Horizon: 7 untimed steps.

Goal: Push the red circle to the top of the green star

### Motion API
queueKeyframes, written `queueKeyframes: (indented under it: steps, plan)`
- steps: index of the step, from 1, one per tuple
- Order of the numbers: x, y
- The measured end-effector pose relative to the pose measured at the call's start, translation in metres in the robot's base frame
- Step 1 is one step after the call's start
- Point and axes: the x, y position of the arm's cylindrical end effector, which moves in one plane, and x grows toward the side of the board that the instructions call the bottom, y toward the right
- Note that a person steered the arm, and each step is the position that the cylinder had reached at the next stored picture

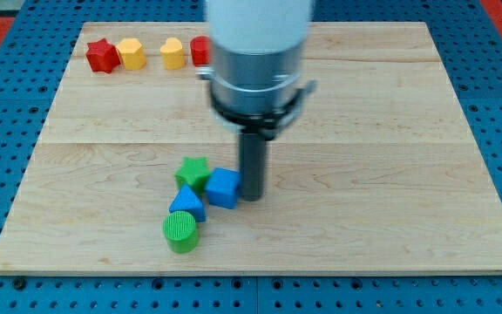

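Note:
The red circle (200, 50) sits near the view's top, partly hidden behind the arm's white body. The green star (193, 172) lies below the board's middle, left of centre. My tip (253, 196) rests on the board just right of a blue cube (223, 187), touching or nearly touching it, and to the lower right of the green star. The red circle is far above the star.
A blue triangular block (186, 203) and a green cylinder (180, 232) lie below the star. A red star (102, 55), a yellow hexagon (131, 52) and a yellow heart (172, 53) line the top left. The wooden board (390, 174) lies on blue pegboard.

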Motion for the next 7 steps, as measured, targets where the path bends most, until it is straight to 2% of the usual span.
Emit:
queueKeyframes:
  steps: [1,2,4,5,6,7]
  plan:
    - [-0.002,0.004]
    - [-0.061,0.070]
    - [-0.270,0.076]
    - [-0.323,0.009]
    - [-0.309,-0.057]
    - [-0.262,-0.066]
